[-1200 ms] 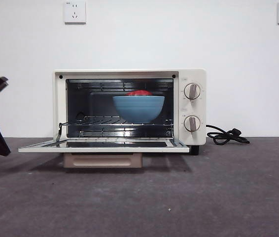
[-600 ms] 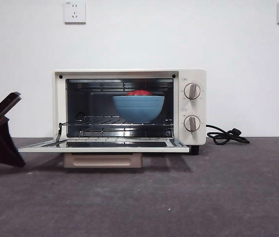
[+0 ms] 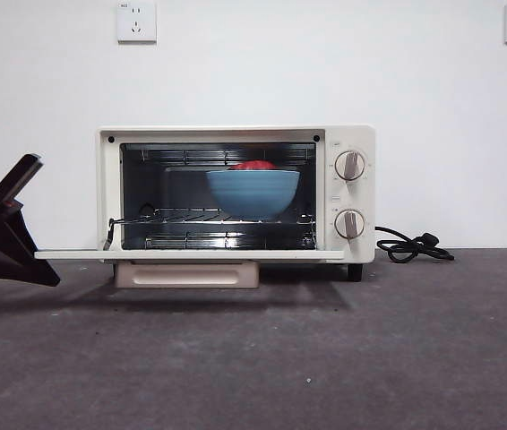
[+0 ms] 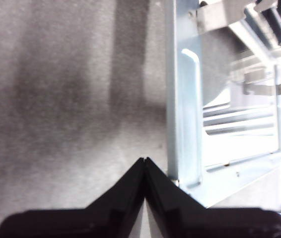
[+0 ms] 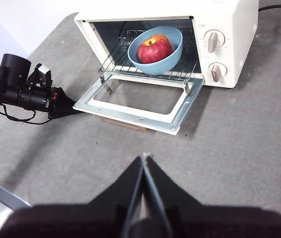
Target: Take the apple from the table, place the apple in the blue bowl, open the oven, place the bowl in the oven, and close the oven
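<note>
My right hand [image 5: 143,157] waits clenched and empty, well back from the oven [image 3: 236,193], while my left hand [image 4: 144,161], also clenched on nothing, sits just beside the near corner of the oven's dropped door [image 5: 138,101]. To close it well, I judge I should slip under that corner and lift steadily. Beyond the door, the apple [image 5: 155,48] sits in the blue bowl [image 3: 253,193] on the rack inside the oven.
</note>
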`<state>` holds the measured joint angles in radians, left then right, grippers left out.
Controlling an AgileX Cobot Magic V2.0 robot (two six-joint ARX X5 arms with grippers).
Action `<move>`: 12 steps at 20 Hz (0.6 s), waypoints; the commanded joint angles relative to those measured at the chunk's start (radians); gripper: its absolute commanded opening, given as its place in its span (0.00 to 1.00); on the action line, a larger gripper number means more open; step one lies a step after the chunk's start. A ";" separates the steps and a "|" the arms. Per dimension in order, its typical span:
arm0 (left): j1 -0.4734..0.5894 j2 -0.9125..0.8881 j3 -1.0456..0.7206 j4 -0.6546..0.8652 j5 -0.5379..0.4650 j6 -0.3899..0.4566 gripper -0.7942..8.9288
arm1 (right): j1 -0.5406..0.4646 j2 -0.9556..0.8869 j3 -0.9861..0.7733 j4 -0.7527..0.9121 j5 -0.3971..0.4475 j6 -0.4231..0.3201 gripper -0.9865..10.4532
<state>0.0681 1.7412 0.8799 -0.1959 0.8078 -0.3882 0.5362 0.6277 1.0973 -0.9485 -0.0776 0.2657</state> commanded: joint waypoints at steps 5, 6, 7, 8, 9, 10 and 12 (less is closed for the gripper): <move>-0.010 0.003 0.002 0.124 0.105 -0.108 0.07 | 0.000 -0.003 -0.008 0.006 -0.001 0.005 0.08; -0.010 0.003 0.003 0.138 0.112 -0.121 0.07 | 0.000 -0.003 -0.008 0.006 -0.001 0.005 0.08; -0.010 0.003 0.007 0.146 0.113 -0.132 0.07 | 0.000 -0.003 -0.008 0.006 -0.001 0.005 0.08; -0.010 0.003 0.012 0.154 0.113 -0.142 0.07 | 0.000 -0.003 -0.008 0.006 -0.001 0.005 0.08; -0.010 0.003 0.015 0.166 0.116 -0.151 0.07 | 0.000 -0.003 -0.008 0.006 -0.001 0.005 0.08; -0.010 0.003 0.018 0.180 0.121 -0.167 0.07 | 0.000 -0.003 -0.008 0.006 -0.001 0.005 0.08; -0.010 0.003 0.024 0.210 0.141 -0.197 0.07 | 0.000 -0.003 -0.008 0.006 -0.001 0.005 0.08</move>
<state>0.0708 1.7412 0.8856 -0.0174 0.9115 -0.5495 0.5362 0.6277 1.0973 -0.9485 -0.0776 0.2657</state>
